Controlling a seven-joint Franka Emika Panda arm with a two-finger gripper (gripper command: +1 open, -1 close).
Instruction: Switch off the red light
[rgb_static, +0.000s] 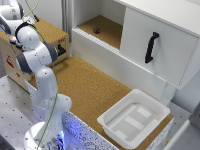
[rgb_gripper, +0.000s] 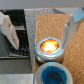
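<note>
Fingers (rgb_gripper: 8, 27) of the gripper (rgb_gripper: 42, 27) spread wide, holding nothing, above the glowing round red light (rgb_gripper: 50, 47) with silver rim. Round blue button (rgb_gripper: 52, 76) sits just beside it on the cork board (rgb_gripper: 75, 50).

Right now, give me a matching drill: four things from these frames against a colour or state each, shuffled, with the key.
Things:
1. red light
2. blue button
3. white tray
4. cabinet handle

Colour or state:
A. black, on a white door
B. empty, on the cork surface
C. glowing orange-red
D. unlit, next to the lit one

Pairs: 1-C, 2-D, 3-B, 4-A
</note>
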